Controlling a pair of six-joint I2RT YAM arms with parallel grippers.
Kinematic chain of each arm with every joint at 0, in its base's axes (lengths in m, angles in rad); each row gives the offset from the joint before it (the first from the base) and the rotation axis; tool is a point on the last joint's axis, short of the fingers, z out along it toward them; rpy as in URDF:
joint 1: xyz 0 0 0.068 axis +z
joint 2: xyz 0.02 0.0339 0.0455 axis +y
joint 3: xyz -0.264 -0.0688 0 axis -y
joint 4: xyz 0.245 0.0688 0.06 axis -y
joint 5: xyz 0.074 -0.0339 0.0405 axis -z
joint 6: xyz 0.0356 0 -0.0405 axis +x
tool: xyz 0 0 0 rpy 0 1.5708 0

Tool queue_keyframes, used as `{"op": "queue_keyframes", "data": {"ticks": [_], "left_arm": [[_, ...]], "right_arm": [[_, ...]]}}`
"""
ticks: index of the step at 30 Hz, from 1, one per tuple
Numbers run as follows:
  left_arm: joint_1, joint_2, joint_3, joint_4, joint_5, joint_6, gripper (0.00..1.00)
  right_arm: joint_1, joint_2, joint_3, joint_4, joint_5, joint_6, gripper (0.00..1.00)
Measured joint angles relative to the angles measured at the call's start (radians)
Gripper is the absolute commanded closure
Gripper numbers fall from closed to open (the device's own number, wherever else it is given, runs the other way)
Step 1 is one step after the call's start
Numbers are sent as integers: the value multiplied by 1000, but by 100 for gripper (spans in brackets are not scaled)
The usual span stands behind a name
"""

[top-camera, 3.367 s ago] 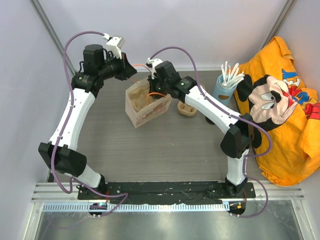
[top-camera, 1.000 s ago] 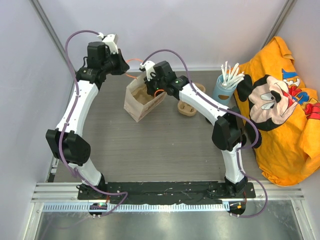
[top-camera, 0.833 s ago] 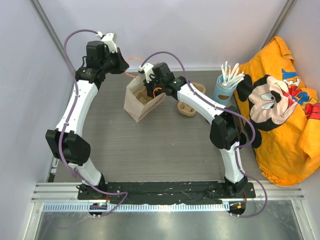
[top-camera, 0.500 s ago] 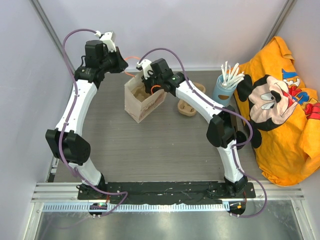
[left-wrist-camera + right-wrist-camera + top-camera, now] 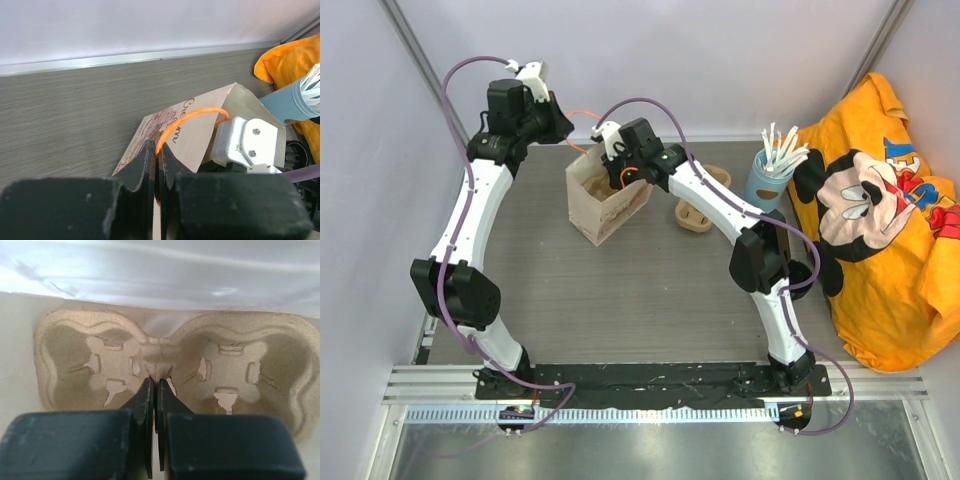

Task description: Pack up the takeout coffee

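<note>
A brown paper bag (image 5: 603,205) stands at the back of the table, and it shows in the left wrist view as a printed paper bag (image 5: 197,132). My left gripper (image 5: 157,150) is shut on its orange handle (image 5: 192,116), holding it up at the bag's back left corner. My right gripper (image 5: 157,382) is down inside the bag, shut on the middle ridge of a two-well cardboard carrier (image 5: 75,365). Both wells are empty. The takeout coffee is partly hidden behind my right arm.
A second cardboard carrier (image 5: 694,216) lies on the table right of the bag. A blue cup of white sticks (image 5: 767,172) stands at the back right. An orange cartoon cloth (image 5: 885,220) covers the right side. Grey walls close in the back and left.
The left gripper has drawn the handle to the left. The bag stands more upright, and the right wrist has shifted slightly left over its mouth.
</note>
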Motion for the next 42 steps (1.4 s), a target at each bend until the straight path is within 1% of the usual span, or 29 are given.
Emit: {"op": "queue_keyframes", "data": {"ticks": [18,21,24,25,28,32,35,38,39,41,42], "left_arm": [[9,0,0,16,0,-2,94],[9,0,0,21,1,-3,94],[11,0,0,22,1,-3,94],[12,0,0,21,1,-3,94],[16,0,0,22,1,-4,94],[19,0,0,22,1,-6,94],[21,0,-4,25,1,-7,94],[22,0,-8,27,1,-7,94],[23,0,-10,27,1,-8,94],[25,0,-12,27,1,-8,94],[26,0,-13,27,1,-9,94]], "right_arm": [[0,33,34,-4,-4,0,99],[0,35,35,-5,-4,0,98],[0,35,36,-5,-4,0,93],[0,35,37,-5,-4,0,87],[0,35,38,-5,-5,-1,80],[0,35,38,-5,-5,-3,78],[0,35,38,-5,-5,-4,75],[0,35,38,-5,-5,-5,69],[0,35,38,-5,-6,-6,66],[0,35,41,-5,-8,-8,62],[0,35,45,-6,-8,-8,59]]}}
